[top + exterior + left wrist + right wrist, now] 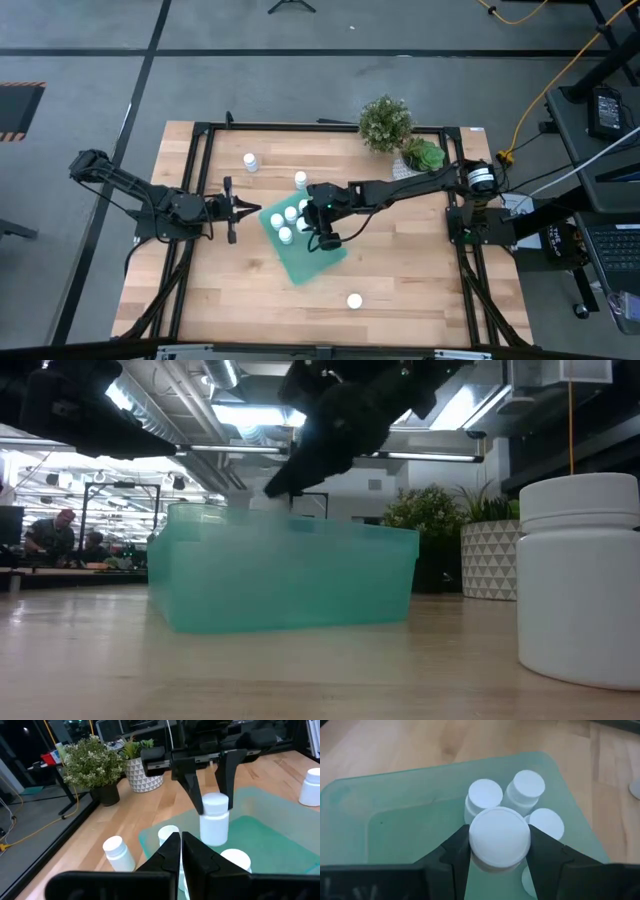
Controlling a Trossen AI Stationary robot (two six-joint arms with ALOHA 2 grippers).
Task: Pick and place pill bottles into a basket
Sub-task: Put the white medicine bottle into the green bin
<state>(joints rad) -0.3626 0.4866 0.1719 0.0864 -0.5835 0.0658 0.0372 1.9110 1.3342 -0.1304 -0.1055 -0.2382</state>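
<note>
The teal basket (305,255) lies mid-table, holding several white pill bottles (485,795). My right gripper (316,222) hangs over the basket, shut on one more pill bottle (215,822), which is above the basket floor among the others. My left gripper (252,209) waits shut at the basket's left edge, its fingers (181,847) pointing toward the basket and touching nothing. Loose pill bottles stand upright on the wood just beyond the basket (300,179) and near the front edge (354,300). My right gripper pinches the pill bottle by its round cap (500,840), one finger on each side (192,790). The fingers come from above, slanting down. The bottle hangs upright below them, its body over the basket floor (260,835).
A leafy plant (385,122) and a white patterned pot (420,158) stand at the far right of the table. In the low view the front bottle (580,580) looms close at the right. Black frame rails (200,180) run along both table sides.
</note>
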